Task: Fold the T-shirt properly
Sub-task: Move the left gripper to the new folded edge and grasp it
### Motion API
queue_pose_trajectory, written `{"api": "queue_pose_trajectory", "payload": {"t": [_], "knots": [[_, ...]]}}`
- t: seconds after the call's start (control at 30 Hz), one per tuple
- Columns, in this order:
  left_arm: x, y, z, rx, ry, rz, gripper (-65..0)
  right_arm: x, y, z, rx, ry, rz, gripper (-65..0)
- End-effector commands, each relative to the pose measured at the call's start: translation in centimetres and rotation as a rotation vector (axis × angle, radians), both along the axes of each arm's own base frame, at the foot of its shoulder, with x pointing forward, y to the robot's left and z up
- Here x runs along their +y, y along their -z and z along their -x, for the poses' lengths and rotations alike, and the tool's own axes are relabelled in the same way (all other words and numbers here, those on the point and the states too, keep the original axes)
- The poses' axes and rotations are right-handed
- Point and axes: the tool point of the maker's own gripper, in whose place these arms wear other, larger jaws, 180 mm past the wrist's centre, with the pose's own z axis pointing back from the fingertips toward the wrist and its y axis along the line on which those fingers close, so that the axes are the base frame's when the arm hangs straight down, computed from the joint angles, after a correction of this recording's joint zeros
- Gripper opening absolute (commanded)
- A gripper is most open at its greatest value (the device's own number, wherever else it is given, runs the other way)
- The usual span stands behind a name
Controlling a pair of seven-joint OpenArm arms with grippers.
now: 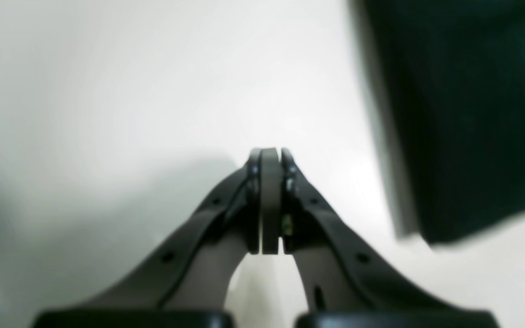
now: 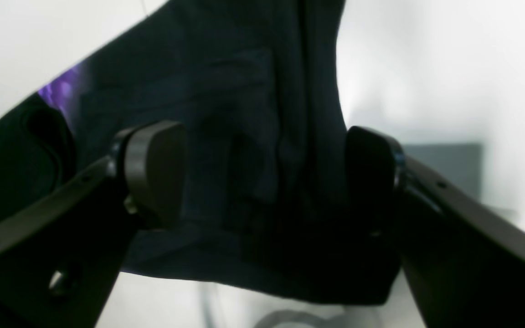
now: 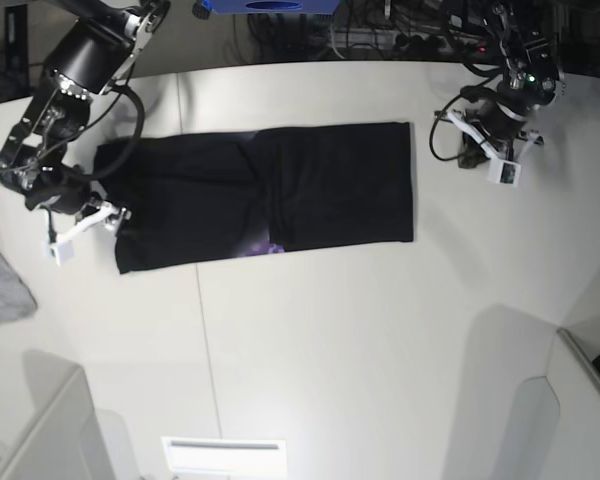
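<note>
Cloth is lying below the parted pads of the right gripper (image 2: 262,177), whose jaws are standing wide above the black T-shirt (image 2: 226,136) without pinching it, so the hem looks to be lying free there. The knit is showing matte and limp, sagging in shallow creases below the pads, with a sliver of purple print (image 2: 62,89) peeping out beyond the left pad at a turned-up edge. By my judgement the folding is sitting about midway: in the base view the T-shirt (image 3: 280,195) is lying on the white table (image 3: 380,350) as one long flat band, sleeves seemingly tucked in, a seam running across its middle, and the crosswise folds into a compact packet are remaining to be done. Farther off, the left gripper (image 1: 269,152) is hanging with its jaws pressed together on nothing, the table smooth and glossy beneath its tips, and the shirt's straight far edge (image 1: 463,114) is lying well off to the right of those jaws, untouched.
</note>
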Motion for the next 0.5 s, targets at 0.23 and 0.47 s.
{"api": "queue_pose_trajectory", "payload": {"t": [0.23, 0.47], "knots": [[-0.5, 0.6, -0.3, -0.024, 0.004, 0.028, -65.0, -1.6, 1.1, -0.7, -0.003, -0.077, 0.016, -16.1], [-2.4, 1.1, -1.4, -0.021, 0.055, 0.054, -65.0, -0.2, 3.4, 0.2, 0.046, -0.133, -0.04, -16.2]]}}
